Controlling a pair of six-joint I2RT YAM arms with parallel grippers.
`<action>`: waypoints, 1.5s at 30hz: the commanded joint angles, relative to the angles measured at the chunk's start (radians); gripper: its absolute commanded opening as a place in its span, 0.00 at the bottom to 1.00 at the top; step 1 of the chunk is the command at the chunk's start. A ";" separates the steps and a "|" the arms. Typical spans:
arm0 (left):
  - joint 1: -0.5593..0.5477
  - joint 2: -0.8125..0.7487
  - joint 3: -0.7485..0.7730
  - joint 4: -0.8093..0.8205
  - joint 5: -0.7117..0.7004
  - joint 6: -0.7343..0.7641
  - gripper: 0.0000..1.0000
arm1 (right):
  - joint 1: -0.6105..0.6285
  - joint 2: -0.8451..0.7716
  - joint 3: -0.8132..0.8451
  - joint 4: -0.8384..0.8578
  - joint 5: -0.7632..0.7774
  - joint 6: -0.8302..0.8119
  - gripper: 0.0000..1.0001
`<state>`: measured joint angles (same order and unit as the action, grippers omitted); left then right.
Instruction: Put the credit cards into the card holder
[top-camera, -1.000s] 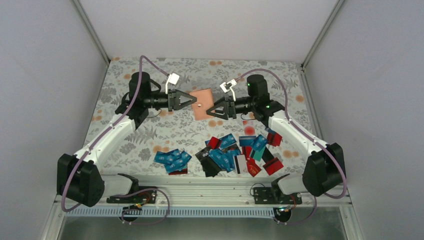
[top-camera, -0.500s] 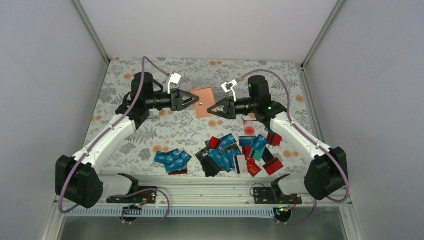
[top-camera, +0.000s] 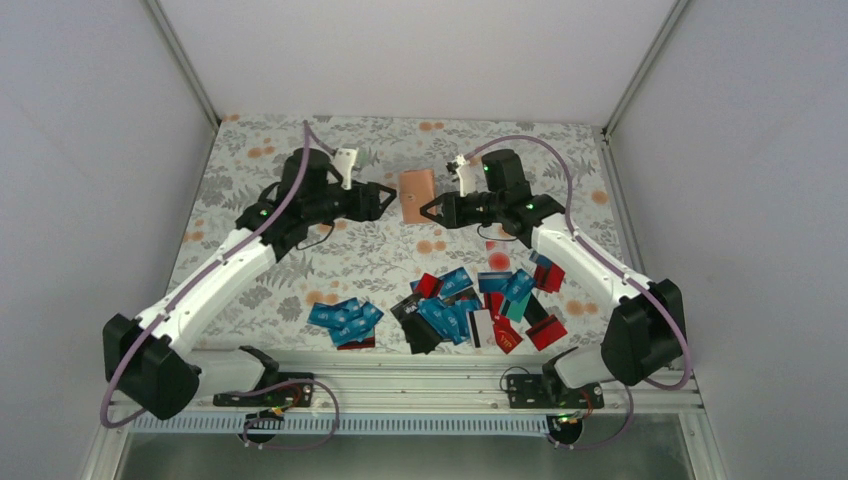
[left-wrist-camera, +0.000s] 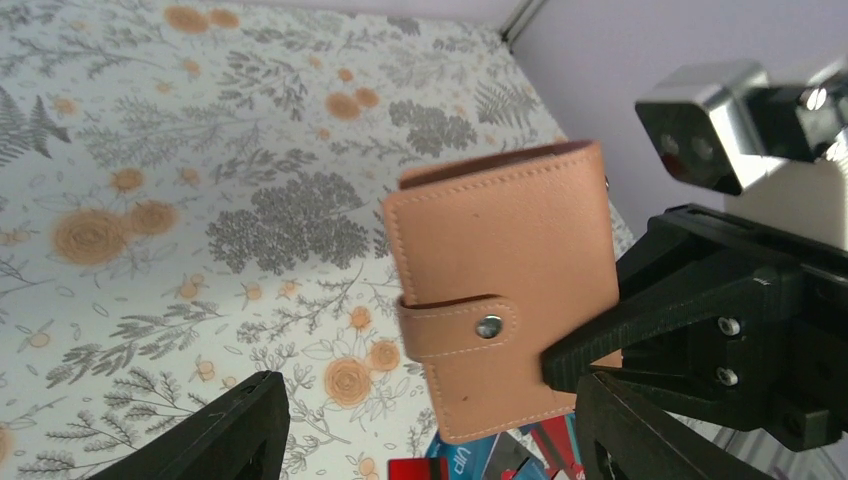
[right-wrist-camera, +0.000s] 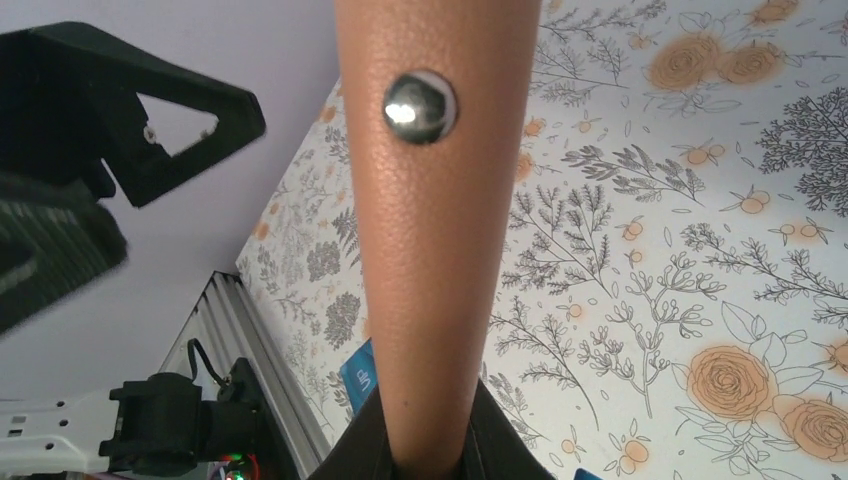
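Note:
The tan-pink card holder (top-camera: 416, 194) hangs above the table's back middle, its snap strap fastened. My right gripper (top-camera: 430, 209) is shut on its right edge; in the right wrist view the card holder (right-wrist-camera: 430, 250) rises straight up from between the closed jaws of that gripper (right-wrist-camera: 425, 455). My left gripper (top-camera: 386, 200) is open just left of it, not touching. In the left wrist view the card holder (left-wrist-camera: 500, 290) floats beyond the spread fingers (left-wrist-camera: 235, 430). The credit cards (top-camera: 470, 308), blue, teal, red and black, lie heaped near the front.
A smaller cluster of blue cards (top-camera: 345, 320) lies front left of the main heap. Floral cloth (top-camera: 300, 260) covers the table. White walls close in the sides and back, and a metal rail (top-camera: 420, 385) runs along the near edge.
The left gripper opened and let go of the card holder. The right gripper shut on it and carried it slightly back, turning it more upright. Both arms shifted toward the back.

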<state>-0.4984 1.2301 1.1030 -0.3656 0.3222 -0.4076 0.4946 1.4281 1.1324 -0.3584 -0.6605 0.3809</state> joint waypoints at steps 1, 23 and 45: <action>-0.073 0.070 0.058 -0.045 -0.114 0.014 0.72 | 0.028 0.023 0.054 -0.022 0.046 0.005 0.04; -0.155 0.235 0.118 -0.099 -0.333 -0.029 0.76 | 0.066 0.035 0.061 -0.022 0.038 0.002 0.04; -0.101 0.345 0.063 -0.182 -0.671 0.084 0.77 | 0.067 0.004 0.069 -0.039 0.056 0.001 0.04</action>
<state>-0.6785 1.4879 1.2221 -0.4519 -0.0776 -0.4099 0.5423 1.4670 1.1629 -0.4141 -0.5526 0.3855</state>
